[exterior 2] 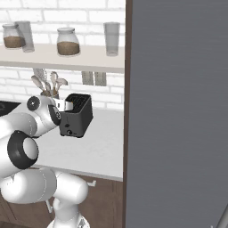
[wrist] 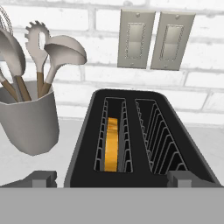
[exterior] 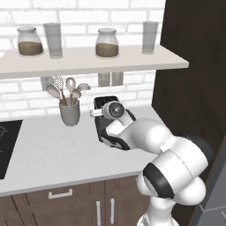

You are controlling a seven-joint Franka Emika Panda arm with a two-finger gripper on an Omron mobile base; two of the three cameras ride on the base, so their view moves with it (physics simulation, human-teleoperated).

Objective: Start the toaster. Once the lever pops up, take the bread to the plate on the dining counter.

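Here, at your nine o'clock in the hand view, the grey utensil cup (wrist: 27,121) stands on the pale surface (wrist: 70,135), just beside the toaster (wrist: 140,144). At centre, the bread (wrist: 112,144) sits down in the toaster's left slot, crust edge up. Your fingers (wrist: 112,178) stand wide apart, low at six o'clock, holding nothing, either side of the toaster's near end.

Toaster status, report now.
Gripper open, empty, above toaster. Bread down in left slot. Utensil cup to its left, apart.
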